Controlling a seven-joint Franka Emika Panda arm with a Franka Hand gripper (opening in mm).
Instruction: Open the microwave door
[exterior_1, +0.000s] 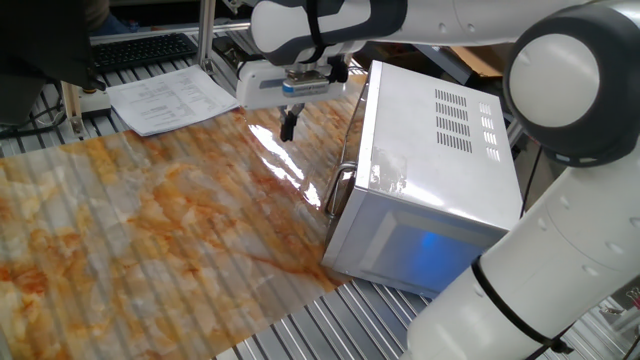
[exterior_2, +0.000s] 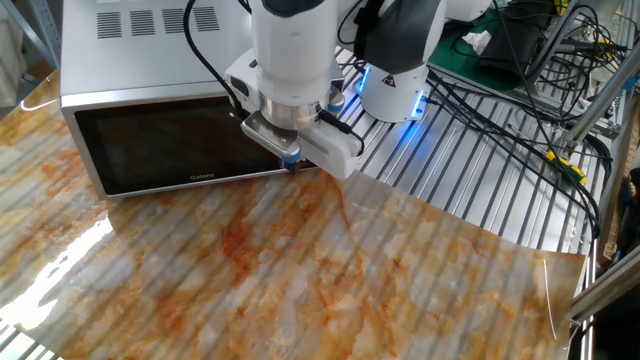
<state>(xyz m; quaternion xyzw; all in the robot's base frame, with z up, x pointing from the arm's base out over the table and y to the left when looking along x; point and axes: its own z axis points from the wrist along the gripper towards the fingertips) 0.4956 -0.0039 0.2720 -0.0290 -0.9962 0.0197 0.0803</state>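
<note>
Hovering my gripper (exterior_1: 288, 128) in front of the door (exterior_2: 170, 148) at the worktop's far edge, fingers nearly together and holding nothing; door looks shut; I fear it could miss the handle (exterior_1: 338, 188) and shove the microwave (exterior_1: 430, 170) backward.

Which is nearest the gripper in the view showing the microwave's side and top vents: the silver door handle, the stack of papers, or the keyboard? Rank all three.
From the gripper:
1. Silver door handle, just below and right of it, on the microwave door.
2. Stack of papers, to its left on the table's far edge.
3. Keyboard, farther left and behind the papers.
</note>
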